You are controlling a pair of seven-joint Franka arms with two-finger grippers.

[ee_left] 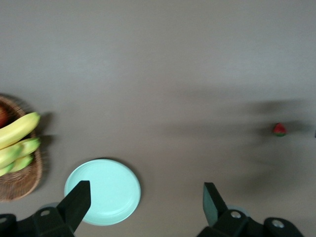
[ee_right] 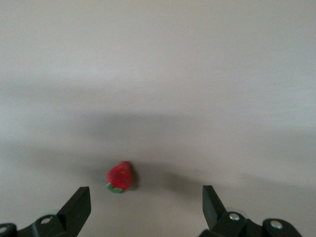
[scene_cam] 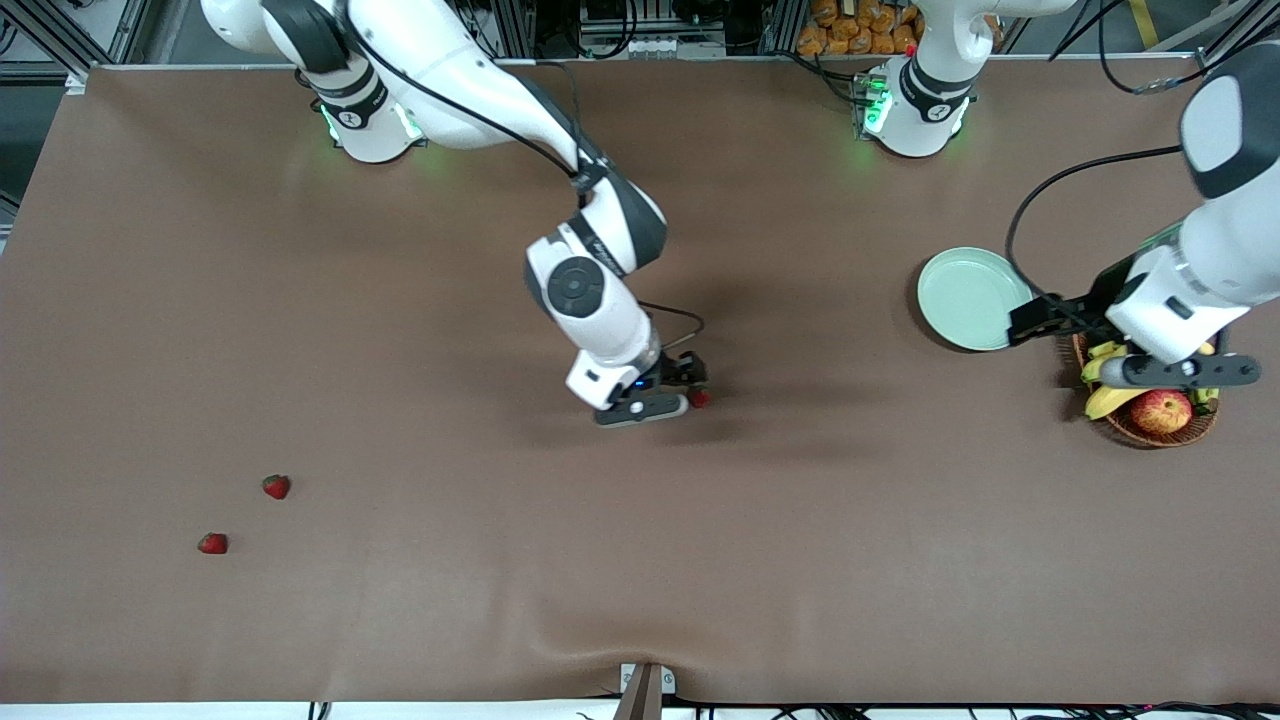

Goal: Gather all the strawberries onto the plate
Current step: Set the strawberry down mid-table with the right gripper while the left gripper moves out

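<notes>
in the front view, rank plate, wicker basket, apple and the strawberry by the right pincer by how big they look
1. wicker basket, partly hidden by the left arm, so unsure
2. plate
3. apple
4. strawberry

Robotics lab, tabletop test bench. Two white Franka arms bolted along one edge of a wide table (scene_cam: 400, 600) under a plain brown cover, green status lights glowing at their bases. Aluminium extrusion framing (scene_cam: 60, 35) and bundled cables (scene_cam: 1130, 30) past the table edge, a camera mount bracket (scene_cam: 645, 690) at the near edge. Props only: plastic-looking fruit, wicker basket (scene_cam: 1160, 430), mint plate (scene_cam: 970, 298).
</notes>
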